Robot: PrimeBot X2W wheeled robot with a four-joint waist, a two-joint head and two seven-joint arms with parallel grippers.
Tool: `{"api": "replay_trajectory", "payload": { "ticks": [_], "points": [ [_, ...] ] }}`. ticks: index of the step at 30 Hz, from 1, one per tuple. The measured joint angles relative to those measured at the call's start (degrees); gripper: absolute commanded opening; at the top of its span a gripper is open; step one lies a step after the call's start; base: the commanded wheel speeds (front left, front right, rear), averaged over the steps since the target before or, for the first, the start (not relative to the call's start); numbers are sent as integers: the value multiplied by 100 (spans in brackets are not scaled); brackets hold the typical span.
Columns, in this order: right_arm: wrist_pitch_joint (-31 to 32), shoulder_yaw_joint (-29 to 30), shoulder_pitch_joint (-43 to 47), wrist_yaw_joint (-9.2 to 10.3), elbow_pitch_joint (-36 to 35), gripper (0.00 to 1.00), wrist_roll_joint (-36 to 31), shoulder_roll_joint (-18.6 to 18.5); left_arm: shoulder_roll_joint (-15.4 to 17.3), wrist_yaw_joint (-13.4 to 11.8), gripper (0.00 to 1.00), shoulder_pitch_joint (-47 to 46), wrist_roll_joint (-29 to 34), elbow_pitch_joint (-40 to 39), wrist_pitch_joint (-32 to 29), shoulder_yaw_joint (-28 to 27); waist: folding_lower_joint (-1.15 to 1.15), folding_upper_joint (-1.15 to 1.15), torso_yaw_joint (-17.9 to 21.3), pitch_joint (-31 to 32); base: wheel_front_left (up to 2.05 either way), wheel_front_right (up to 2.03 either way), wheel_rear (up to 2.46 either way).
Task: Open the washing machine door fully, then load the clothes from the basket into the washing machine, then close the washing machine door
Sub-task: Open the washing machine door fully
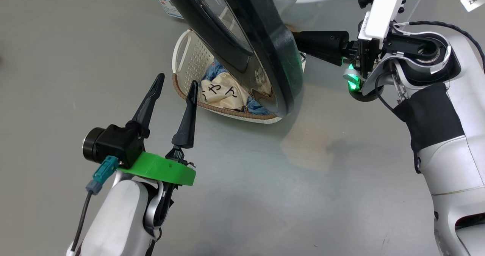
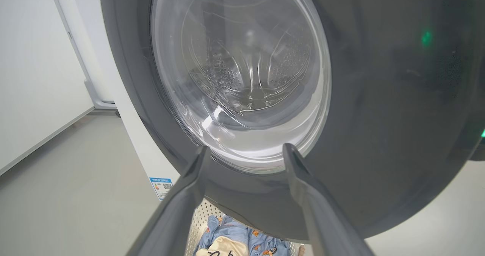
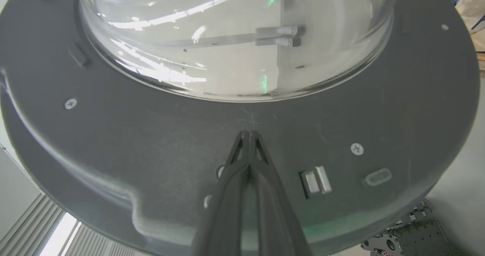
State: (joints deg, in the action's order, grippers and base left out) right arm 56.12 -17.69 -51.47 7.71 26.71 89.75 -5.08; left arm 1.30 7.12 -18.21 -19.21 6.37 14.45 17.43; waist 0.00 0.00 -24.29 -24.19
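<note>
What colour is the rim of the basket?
Brown, with a woven look; the basket walls are cream-white. Best seen in the head view.

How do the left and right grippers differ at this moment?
The left gripper has its jaws spread wide; the right gripper has its jaws shut together. The left gripper hangs free on the outer side of the washing machine door, near the basket; the right gripper's tip meets the door's inner face. Both point at the door.

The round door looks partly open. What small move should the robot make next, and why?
Probably push the washing machine door wider with the shut right gripper, whose tips meet its inner face: it hangs over the basket, partly covering the clothes.
</note>
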Motion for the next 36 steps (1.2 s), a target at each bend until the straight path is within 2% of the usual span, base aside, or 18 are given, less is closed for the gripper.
{"api": "replay_trajectory", "payload": {
  "ticks": [16,36],
  "points": [
    [-37,-417,209,0,-165,0,167,3,0,0,100,63,-7,-3,0,14,0,0,-142,42,0,0,0],
    [-509,-1193,435,0,-477,0,864,5,1,0,100,69,-80,35,0,113,0,0,-238,130,0,0,0]
  ]
}}
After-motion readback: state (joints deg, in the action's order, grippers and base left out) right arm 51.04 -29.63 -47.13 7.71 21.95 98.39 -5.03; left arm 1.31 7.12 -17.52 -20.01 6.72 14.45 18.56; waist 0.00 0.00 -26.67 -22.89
